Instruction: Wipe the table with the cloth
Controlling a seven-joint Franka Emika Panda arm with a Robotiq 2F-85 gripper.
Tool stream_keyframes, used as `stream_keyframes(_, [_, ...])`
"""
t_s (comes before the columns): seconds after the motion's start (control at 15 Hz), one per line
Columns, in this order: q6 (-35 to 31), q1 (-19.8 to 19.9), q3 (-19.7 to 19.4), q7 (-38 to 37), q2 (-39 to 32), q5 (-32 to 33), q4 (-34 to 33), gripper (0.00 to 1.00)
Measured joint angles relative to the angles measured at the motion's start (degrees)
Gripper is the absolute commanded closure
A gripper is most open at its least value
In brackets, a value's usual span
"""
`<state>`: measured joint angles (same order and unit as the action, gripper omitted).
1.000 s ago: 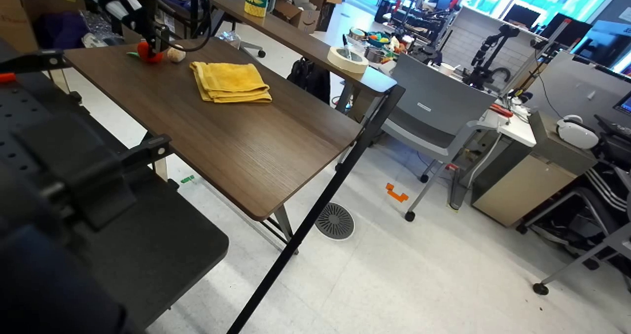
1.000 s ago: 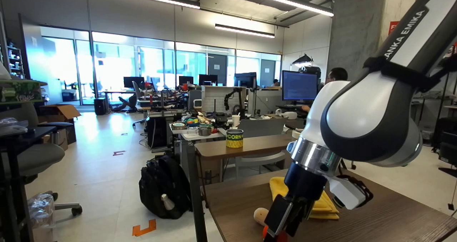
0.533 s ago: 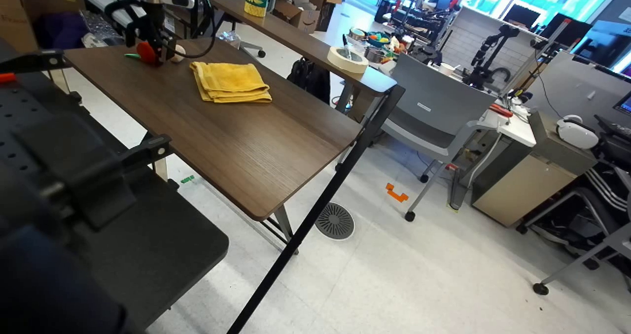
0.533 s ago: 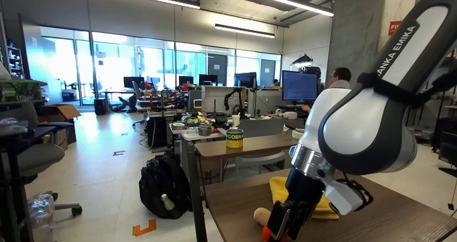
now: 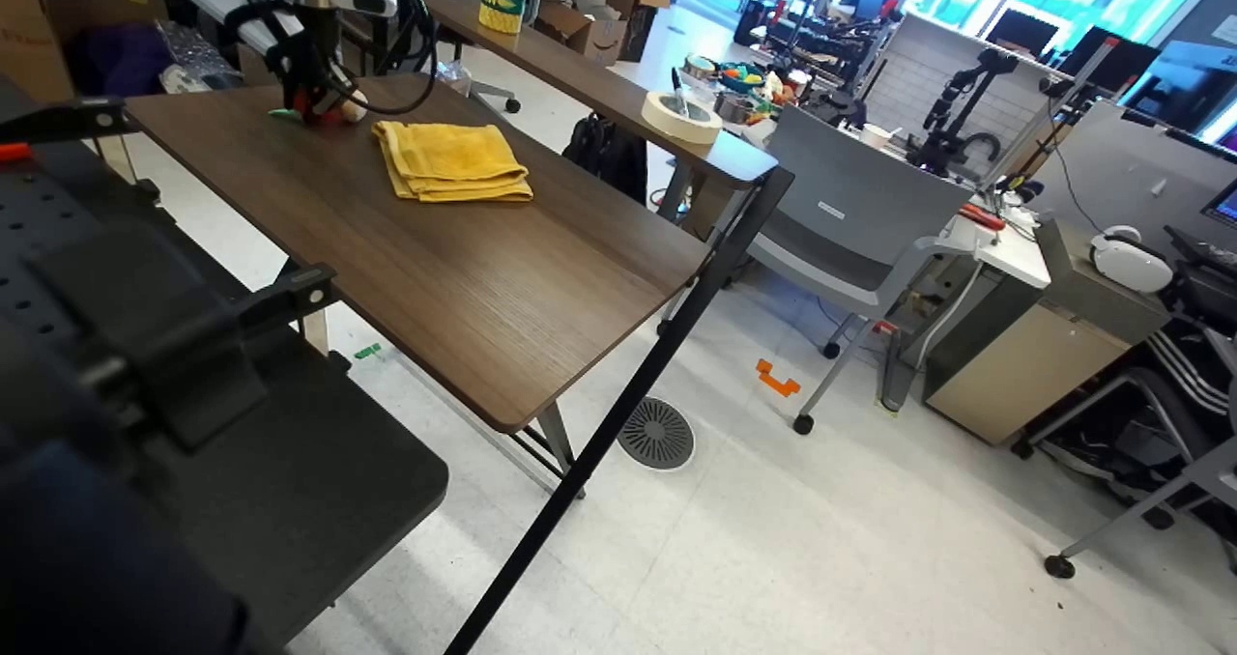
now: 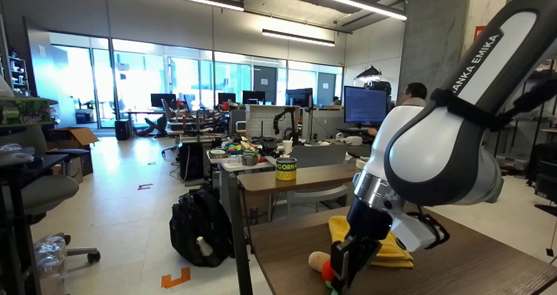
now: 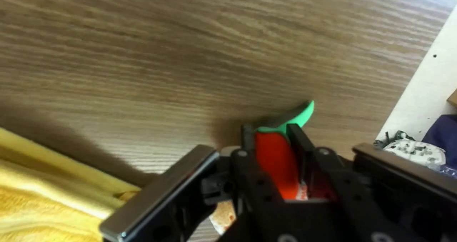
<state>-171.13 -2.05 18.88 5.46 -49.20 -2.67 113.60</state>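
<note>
The table [image 5: 464, 288] fills most of what I'm working with, its dark wood-grain top running from the short edge where I am reaching to a rounded corner at the opposite end. Over that short edge's end my arm [image 6: 435, 155] slants down. Alongside one long edge of the table runs a narrow brown shelf [image 5: 580, 75], and on that side, lower than the tabletop, I have a black backpack [image 6: 200, 227] in sight. The yellow cloth [image 5: 452, 162] lies folded on the table, close to the long edge facing the shelf and nearer my working end than the rounded corner. My gripper [image 7: 272, 133] is apart from it, tilted down near the short edge with its fingers [image 7: 301, 138] drawn narrow. A corn can [image 6: 286, 169] stands upright near one end of the shelf, and a tape roll [image 5: 676, 130] lies flat near the other. On the table, a tan thing [image 6: 319, 261] sits just beside what I'm gripping: a red toy [image 7: 275, 160], pinched between both fingers, its green stem [image 7: 301, 117] poking past the tips. Whether the toy touches the wood I cannot tell. Slimmest is the marker [image 5: 678, 88], standing inside the tape roll.
</note>
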Motion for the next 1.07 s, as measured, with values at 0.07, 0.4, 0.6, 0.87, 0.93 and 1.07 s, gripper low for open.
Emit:
stream_keyframes(0.07, [-0.11, 0.60, 0.06, 0.00, 0.30, 0.00, -0.21, 0.94])
stream_keyframes(0.4, [-0.85, 8.43, 1.20, 0.31, 4.20, -0.02, -0.34, 0.94])
stream_keyframes(0.6, [-3.53, 12.26, -2.09, 0.14, 5.79, -0.10, -1.07, 0.94])
stream_keyframes(0.87, [-10.56, 12.35, -11.80, -1.74, 2.48, -0.11, -4.34, 0.94])
stream_keyframes(0.93, [-12.37, 11.80, -14.39, -2.99, 0.71, -0.11, -5.53, 0.94])
stream_keyframes(1.07, [-14.98, 9.24, -20.35, -6.75, -3.44, -0.78, -8.35, 0.94])
